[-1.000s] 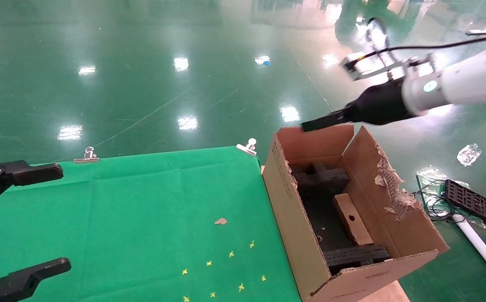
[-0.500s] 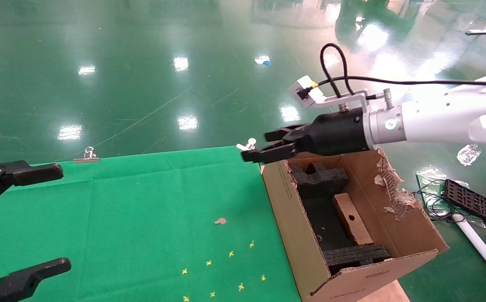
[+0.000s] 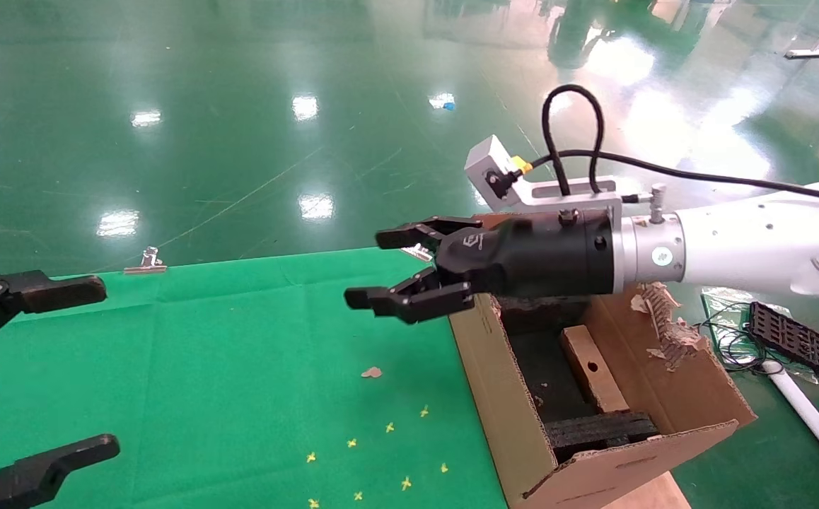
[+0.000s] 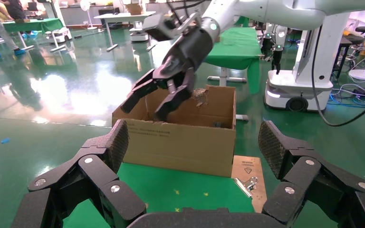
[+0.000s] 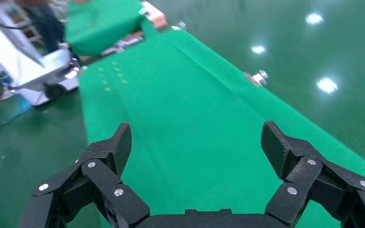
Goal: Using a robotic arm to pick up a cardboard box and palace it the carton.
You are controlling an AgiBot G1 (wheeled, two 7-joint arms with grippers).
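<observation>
Green cloth covers the table (image 3: 240, 339), the largest item, bare but for small yellow cross marks and a scrap of torn card near the middle. Carton (image 3: 515, 417): large brown corrugated, standing at the table's right edge, top flaps torn and ragged, black foam padding (image 3: 597, 430) inside. Robotic arm (image 3: 749, 244): white, cabled, reaching from the right over the carton's far end toward the table; its right claw (image 3: 404, 268) hangs above the cloth just beside the carton, fingers apart, nothing between them, as the right wrist view confirms. Left claw (image 3: 35, 367): parked at the table's left edge, fingers wide apart, empty. Cardboard box (image 3: 593, 367): small brown oblong, lying tilted inside the carton between the foam pieces, a dark round spot on its upper face; whether it rests fully seated cannot be told. Handling, by judgement: light and stiff, walls likely to dent under a hard pinch; a taped skin would be slippery, so a grip across the narrow width at mid-length, pads flat on the two long sides, looks safest. Binder clips (image 3: 146, 263) pin the cloth's far edge.
</observation>
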